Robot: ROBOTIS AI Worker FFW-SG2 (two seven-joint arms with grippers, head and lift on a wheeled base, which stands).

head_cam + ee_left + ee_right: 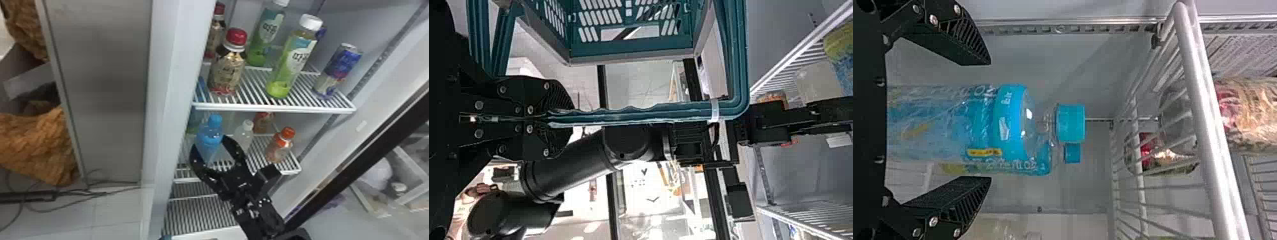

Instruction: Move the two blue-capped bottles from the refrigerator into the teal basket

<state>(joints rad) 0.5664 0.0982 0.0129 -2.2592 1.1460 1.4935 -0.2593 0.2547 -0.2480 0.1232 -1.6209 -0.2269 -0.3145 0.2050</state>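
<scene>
Around the front blue-capped bottle (209, 142), at the head view's centre, the right gripper's (989, 121) jaws stand wide apart, with no grip yet. Closing off-centre could tip it or push it into the second blue-capped bottle (1072, 153) just behind; lifting straight up could catch its cap on the upper wire shelf (274, 108). A white-capped bottle (245, 135) beside the gripper and an orange-capped bottle (280, 145) farther right could be knocked by a sideways exit; the pale frame (167, 95) crowds the left. The left gripper (566, 119) has its jaws clamped on the teal basket's (629, 52) handles (644, 114); a slip would make it swing.
</scene>
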